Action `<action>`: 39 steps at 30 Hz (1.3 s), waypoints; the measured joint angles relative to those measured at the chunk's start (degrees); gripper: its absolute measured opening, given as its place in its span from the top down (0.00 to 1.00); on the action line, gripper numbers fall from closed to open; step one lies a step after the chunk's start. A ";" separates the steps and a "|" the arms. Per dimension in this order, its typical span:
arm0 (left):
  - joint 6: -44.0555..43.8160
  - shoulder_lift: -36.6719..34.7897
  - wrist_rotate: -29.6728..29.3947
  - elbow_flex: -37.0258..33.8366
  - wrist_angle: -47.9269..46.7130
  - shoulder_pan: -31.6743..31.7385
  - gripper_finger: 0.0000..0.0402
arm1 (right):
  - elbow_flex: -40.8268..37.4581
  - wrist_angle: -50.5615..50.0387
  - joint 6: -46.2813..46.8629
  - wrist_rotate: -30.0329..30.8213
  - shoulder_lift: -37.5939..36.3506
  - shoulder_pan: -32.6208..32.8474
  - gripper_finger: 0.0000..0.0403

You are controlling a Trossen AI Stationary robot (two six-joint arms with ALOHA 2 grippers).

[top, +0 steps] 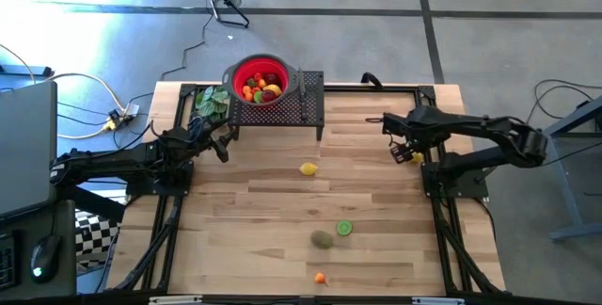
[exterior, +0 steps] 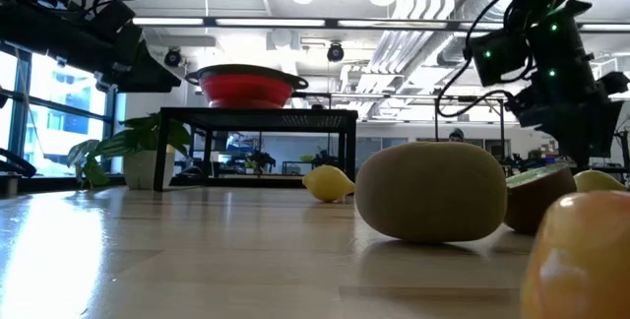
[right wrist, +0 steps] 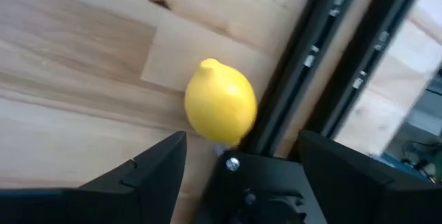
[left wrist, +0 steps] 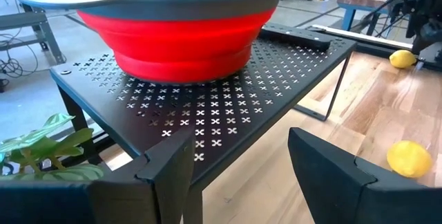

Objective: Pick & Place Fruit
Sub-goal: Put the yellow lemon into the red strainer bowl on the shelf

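The right gripper [top: 406,151], fingers wide and empty, hangs over a lemon [right wrist: 220,110] by the table's right rail, seemingly lined up to grab it. The left gripper [top: 222,143], also open, waits beside the red bowl [top: 261,79], where several fruits are collected.

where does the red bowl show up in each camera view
High view: the red bowl sits top centre on the black perforated stand, fruit inside.
Low view: left of centre in the background, seen edge-on atop the stand.
Left wrist view: fills the upper part, close up.
Right wrist view: not in it; only a lemon on the wood.
Shared landmark: the black stand under the bowl.
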 joint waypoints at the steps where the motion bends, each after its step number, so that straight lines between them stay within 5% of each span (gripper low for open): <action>1: 0.00 0.00 0.00 0.00 -0.21 0.01 0.43 | -0.45 0.87 -0.83 -0.39 0.01 -0.42 0.33; 18: -0.42 0.01 0.00 0.00 -0.67 0.02 0.43 | -1.57 7.75 -0.37 -2.68 1.67 -4.54 0.34; 39: -0.42 0.02 0.00 0.00 -2.53 0.00 0.43 | -1.31 11.92 -9.36 -1.34 18.16 -4.52 0.34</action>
